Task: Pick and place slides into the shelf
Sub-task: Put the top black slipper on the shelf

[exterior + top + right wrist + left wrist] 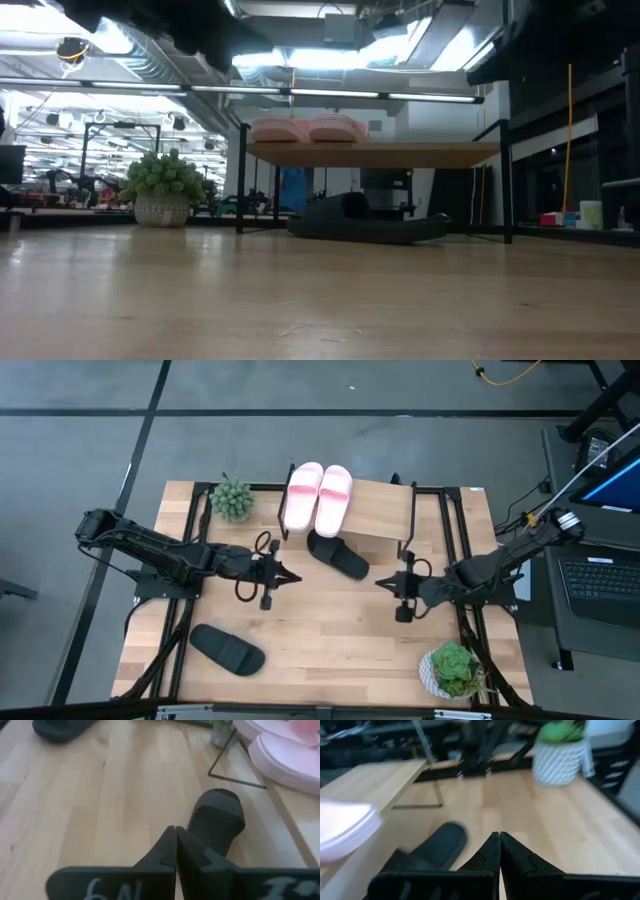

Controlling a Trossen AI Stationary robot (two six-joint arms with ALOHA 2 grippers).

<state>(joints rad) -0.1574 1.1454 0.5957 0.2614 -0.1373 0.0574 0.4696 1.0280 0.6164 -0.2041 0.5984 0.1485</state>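
Two pale pink slides lie side by side, soles down, on the left part of the shelf's plank. One black slide lies flat on the table at the shelf's near edge; the low view shows this black slide below the plank. Another black slide lies on the table near the front left. My left gripper hovers shut to the left of the middle black slide, and my right gripper hovers shut to its right. Neither holds anything.
A green plant stands at the shelf's left end. A second plant in a white pot stands at the table's front right. Bare wooden tabletop lies between the grippers and the front edge. Black frame rails run along the table's sides.
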